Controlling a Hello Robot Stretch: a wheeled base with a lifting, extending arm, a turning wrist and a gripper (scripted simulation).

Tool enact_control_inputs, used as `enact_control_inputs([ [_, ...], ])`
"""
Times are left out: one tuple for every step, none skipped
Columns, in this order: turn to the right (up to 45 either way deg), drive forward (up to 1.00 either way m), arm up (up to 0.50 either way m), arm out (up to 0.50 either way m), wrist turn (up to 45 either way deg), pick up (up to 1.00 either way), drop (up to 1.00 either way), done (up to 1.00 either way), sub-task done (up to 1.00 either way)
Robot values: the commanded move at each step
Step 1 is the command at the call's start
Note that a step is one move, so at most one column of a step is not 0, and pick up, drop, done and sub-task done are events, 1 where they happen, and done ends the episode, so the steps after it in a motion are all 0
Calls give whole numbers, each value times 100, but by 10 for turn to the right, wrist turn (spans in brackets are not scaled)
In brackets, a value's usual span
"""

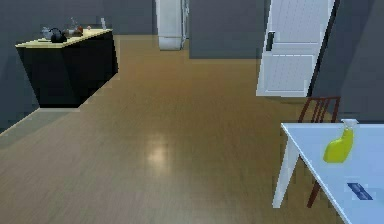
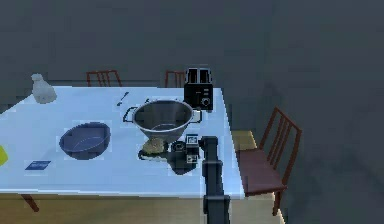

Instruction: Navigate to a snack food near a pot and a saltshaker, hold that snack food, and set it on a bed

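A large steel pot point(image 2: 163, 118) with side handles stands on the white table point(image 2: 110, 180) in the arm side view. At its near rim lies a small flat tan thing point(image 2: 152, 147), perhaps the snack food. A white shaker-like bottle point(image 2: 41, 90) stands at the table's far left. My arm point(image 2: 213, 190) rises from the bottom edge, and the gripper point(image 2: 172, 152) sits right beside the tan thing, on the tabletop side of the pot. I cannot tell whether it holds anything.
Also on the table are a grey-blue bowl point(image 2: 85, 140), a black toaster point(image 2: 199, 88) and a yellow spray bottle point(image 1: 341, 145). Red wooden chairs point(image 2: 272, 150) ring the table. Ahead lies open wood floor point(image 1: 170, 120), a black counter point(image 1: 70, 62), a white fridge point(image 1: 171, 22) and a white door point(image 1: 293, 45).
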Motion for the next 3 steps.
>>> enact_control_inputs([
  [0,0,22,0,0,0,0,0,0],
  [0,0,0,0,-450,0,0,0,0],
  [0,0,0,0,-450,0,0,0,0],
])
